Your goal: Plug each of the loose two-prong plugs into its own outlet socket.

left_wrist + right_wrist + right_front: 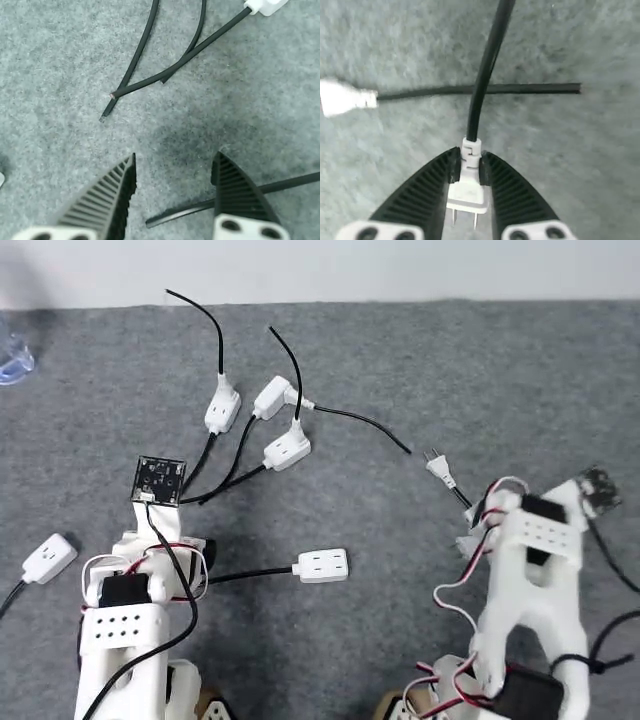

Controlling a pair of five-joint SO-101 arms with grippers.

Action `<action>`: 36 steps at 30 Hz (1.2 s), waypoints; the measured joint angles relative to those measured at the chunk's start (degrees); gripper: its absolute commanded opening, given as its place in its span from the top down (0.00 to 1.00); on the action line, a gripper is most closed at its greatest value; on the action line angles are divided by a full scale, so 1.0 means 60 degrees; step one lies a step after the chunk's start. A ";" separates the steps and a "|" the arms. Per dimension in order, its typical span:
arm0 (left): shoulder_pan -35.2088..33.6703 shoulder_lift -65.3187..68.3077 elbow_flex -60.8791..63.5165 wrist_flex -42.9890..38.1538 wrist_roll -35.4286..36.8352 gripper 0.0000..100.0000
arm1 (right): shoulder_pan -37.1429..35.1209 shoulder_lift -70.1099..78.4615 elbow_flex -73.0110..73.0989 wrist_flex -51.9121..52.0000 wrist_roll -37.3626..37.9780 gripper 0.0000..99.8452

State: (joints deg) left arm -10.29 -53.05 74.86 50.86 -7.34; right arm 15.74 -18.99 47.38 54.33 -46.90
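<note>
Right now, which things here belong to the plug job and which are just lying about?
Job:
- two-prong plug, clamped in the right gripper
- left gripper, open
- outlet socket mid-table
- second outlet socket beside the left arm
- cluster of white connectors farther back, seemingly already mated

Lying about:
- clear object at the far left edge of the grey mat

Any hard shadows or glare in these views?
High view: even light, no glare on the outlet socket. Left wrist view: dim shadow patch on the carpet ahead of the open left hand. Right wrist view: plug in the right hand evenly lit, no glare.
</note>
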 measured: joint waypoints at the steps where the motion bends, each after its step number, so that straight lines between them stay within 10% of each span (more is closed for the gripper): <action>1: 0.0000 0.0000 0.0000 0.0000 0.0000 0.77 | -0.0132 0.0000 0.0234 -0.0293 -0.0190 0.99; 11: -0.0015 0.0000 0.0220 -0.0322 0.0000 0.77 | -0.2520 -0.0015 0.1231 -0.1451 0.2447 0.65; 18: -0.0015 0.0000 0.0220 -0.0352 0.0000 0.77 | -0.3179 -0.0059 -0.0044 0.1538 0.4542 0.70; 26: -0.0015 0.0000 0.0220 -0.0352 0.0000 0.77 | -0.1890 -0.0073 -0.3619 0.3458 1.2571 0.77; 36: -0.0015 0.0000 0.0220 -0.0352 0.0000 0.77 | -0.1758 -0.0073 -0.2491 0.3810 2.1568 0.77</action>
State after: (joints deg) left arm -10.37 -53.05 76.18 48.75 -7.34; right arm 5.19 -19.43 32.44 77.19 82.51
